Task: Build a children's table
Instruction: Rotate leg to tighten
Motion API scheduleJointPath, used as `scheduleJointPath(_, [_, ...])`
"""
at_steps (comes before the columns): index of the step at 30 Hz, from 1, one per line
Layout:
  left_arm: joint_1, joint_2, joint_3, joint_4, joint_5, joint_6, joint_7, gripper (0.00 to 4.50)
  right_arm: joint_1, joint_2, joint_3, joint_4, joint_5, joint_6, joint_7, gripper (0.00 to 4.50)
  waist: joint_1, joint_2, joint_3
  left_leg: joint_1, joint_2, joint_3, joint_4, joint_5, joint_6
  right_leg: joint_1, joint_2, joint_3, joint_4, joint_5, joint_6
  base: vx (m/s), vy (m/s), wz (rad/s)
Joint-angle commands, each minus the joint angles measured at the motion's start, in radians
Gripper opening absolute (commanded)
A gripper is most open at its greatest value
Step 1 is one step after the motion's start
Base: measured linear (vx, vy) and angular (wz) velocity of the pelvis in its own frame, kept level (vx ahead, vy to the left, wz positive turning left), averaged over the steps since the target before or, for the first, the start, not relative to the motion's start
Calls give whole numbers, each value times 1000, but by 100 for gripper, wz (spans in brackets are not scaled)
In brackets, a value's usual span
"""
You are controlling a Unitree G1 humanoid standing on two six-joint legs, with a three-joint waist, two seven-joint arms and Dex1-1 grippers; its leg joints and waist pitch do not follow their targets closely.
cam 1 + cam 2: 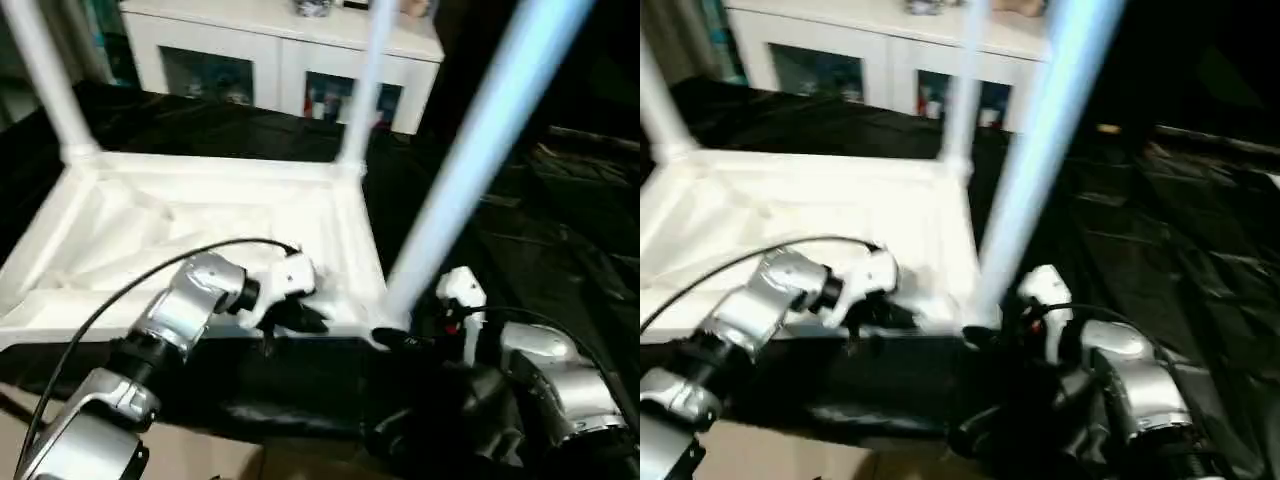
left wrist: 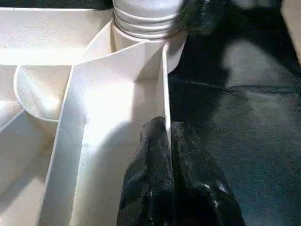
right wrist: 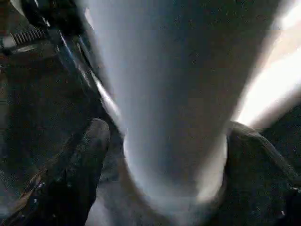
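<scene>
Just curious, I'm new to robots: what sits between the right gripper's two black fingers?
A white table leg stands between the right gripper's fingers, seen in the right wrist view.

Plastic, cloth and metal

The table top (image 1: 200, 235) and legs (image 1: 470, 160) looked smooth white plastic; the black cloth (image 1: 560, 230) was glossy, crinkled; forearms (image 1: 185, 310) were brushed silver metal.

Head pair looks down; wrists close-up.
</scene>
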Motion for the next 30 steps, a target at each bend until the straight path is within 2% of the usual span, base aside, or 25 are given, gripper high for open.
scheduleJointPath(1, [24, -15, -37, -15, -27, 8, -49, 0, 2, -5, 11, -13, 6, 7, 7, 380, -4, -2, -44, -1, -4, 17, -71, -216, 52, 45, -34, 33, -63, -246, -183, 0, 0, 0])
scheduleJointPath(5, [31, -11, -39, -35, -28, 19, -48, 0, -4, 3, 35, 5, -18, 1, 33, 380, -2, -4, -45, -4, -6, 16, -71, -214, 46, 47, -36, 33, -63, -260, -171, 0, 0, 0])
scheduleJointPath(7, [33, -10, -39, -39, -27, 22, -46, 0, -4, 1, 41, 6, -23, 3, 39, 347, -3, -5, -47, -5, -7, 16, -70, -203, 45, 48, -35, 33, -62, -248, -168, 0, 0, 0])
scheduleJointPath(11, [35, -9, -35, -42, -22, 25, -41, 0, 0, -11, 54, 12, -42, -11, 37, 334, -3, -6, -46, -3, -7, 17, -68, -191, 48, 48, -33, 33, -60, -227, -175, 0, 0, 0])
scheduleJointPath(12, [35, -8, -35, -43, -21, 25, -41, 0, 0, -12, 53, 16, -42, -12, 34, 307, -3, -6, -47, -4, -8, 17, -68, -191, 49, 48, -34, 33, -60, -230, -174, 0, 0, 0])
scheduleJointPath(15, [37, -8, -34, -47, -21, 29, -40, 0, 1, -8, 45, 19, -37, -8, 29, 304, -2, -6, -47, -3, -7, 17, -68, -193, 49, 48, -34, 33, -61, -240, -171, 0, 0, 0])
scheduleJointPath(17, [40, -6, -34, -49, -20, 29, -40, 0, 2, -6, 43, 19, -38, -4, 30, 277, -2, -6, -48, -3, -8, 17, -67, -186, 50, 48, -33, 33, -59, -228, -174, 0, 0, 0])
scheduleJointPath(21, [42, -6, -34, -51, -18, 37, -36, 0, 4, -4, 47, 30, -46, -8, 29, 272, -3, -7, -48, -4, -8, 17, -66, -176, 53, 49, -33, 33, -57, -213, -178, 0, 0, 0])
scheduleJointPath(23, [38, -16, -23, -39, -14, 56, -8, 0, -2, 15, 31, 57, -47, -6, -13, 270, -3, -7, -48, -3, -9, 18, -66, -180, 52, 49, -33, 33, -58, -218, -179, 0, 0, 0])
scheduleJointPath(25, [34, -25, -16, -30, -13, 71, 11, 0, -10, 30, 17, 78, -49, -4, -47, 270, -6, -6, -45, -3, -9, 17, -69, -204, 44, 46, -33, 32, -62, -254, -174, 0, 0, 0])
scheduleJointPath(27, [0, -70, 7, 33, 5, 92, 106, 0, -46, 92, -38, 162, -53, 3, -197, 270, -14, -6, -43, -2, -11, 17, -71, -246, 31, 38, -35, 32, -71, -330, -157, 0, 0, 0])
scheduleJointPath(28, [-20, -95, 19, 71, 16, 93, 161, 0, -65, 125, -67, 202, -51, 11, -273, 270, -17, -7, -43, -1, -12, 14, -72, -259, 21, 39, -34, 30, -74, -363, -148, -56, -2, -1])
scheduleJointPath(29, [-57, -142, 44, 137, 25, 108, 255, 0, -94, 175, -104, 257, -45, 22, -381, 270, -24, -9, -42, 2, -15, 12, -71, -294, 3, 34, -36, 27, -85, -457, -115, -56, -2, -1])
scheduleJointPath(30, [-68, -156, 51, 157, 26, 111, 281, 0, -102, 189, -113, 271, -44, 23, -409, 270, -27, -11, -43, 3, -16, 10, -70, -310, -1, 32, -37, 25, -90, -500, -99, -59, 2, -1])
